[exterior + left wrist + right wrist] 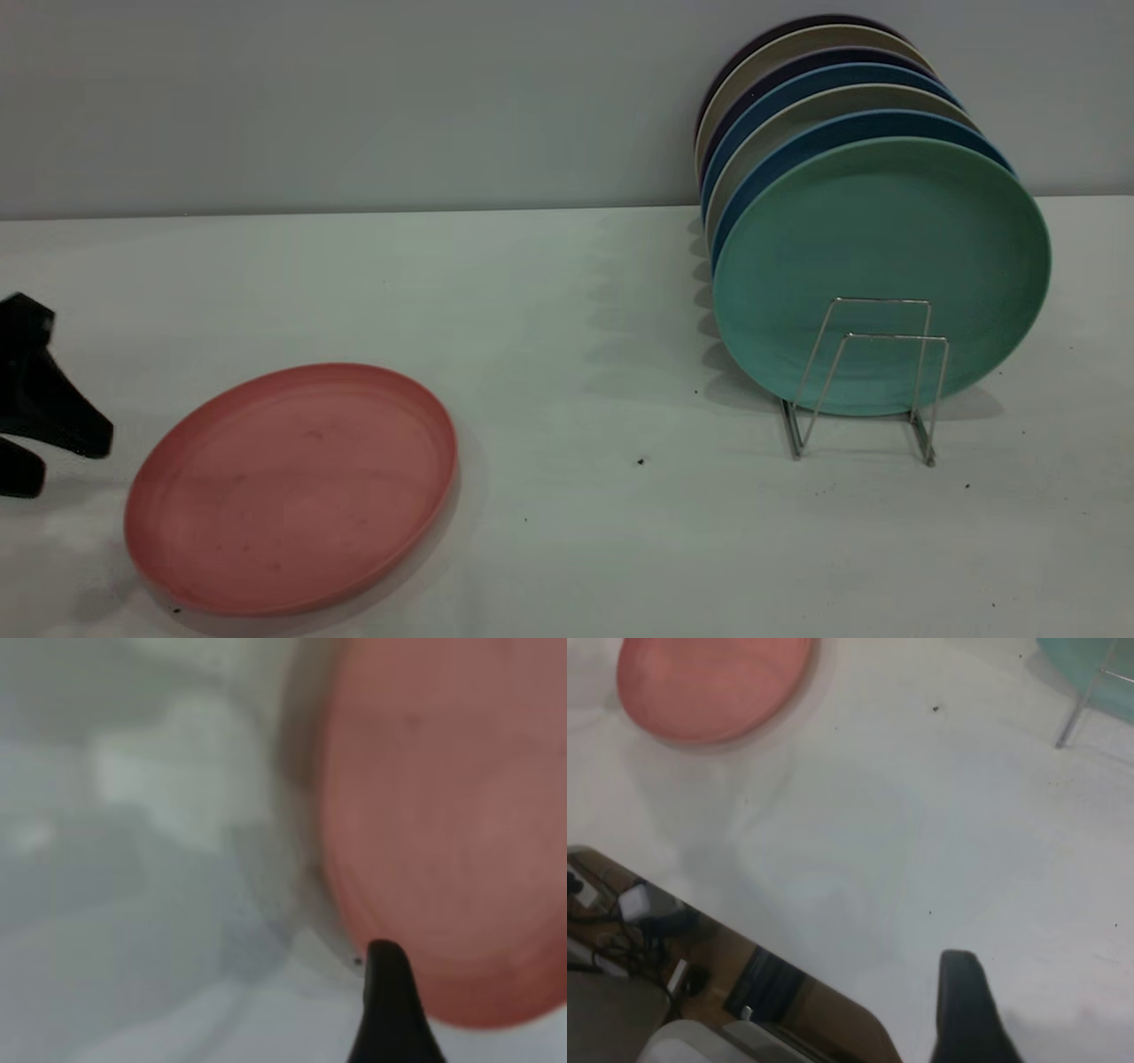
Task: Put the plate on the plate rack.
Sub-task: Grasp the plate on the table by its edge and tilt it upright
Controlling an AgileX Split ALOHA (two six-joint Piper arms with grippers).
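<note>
The salmon-pink plate (292, 487) lies flat on the white table near its front left, also seen in the right wrist view (713, 682). My left gripper (66, 462) hangs open just left of the plate's rim, low over the table and not touching it. In the left wrist view one black finger (390, 1010) points at the plate's near edge (443, 815). The silver wire plate rack (889, 337) stands at the right; its two front loops are free. My right gripper (983, 1019) hovers above bare table, well away from the plate.
A teal-green plate (877, 257) stands upright in the rack, with several blue and beige plates (824, 89) behind it against the back wall. The table's front edge (735, 926) drops to cables and boxes below. Small dark specks dot the table (640, 461).
</note>
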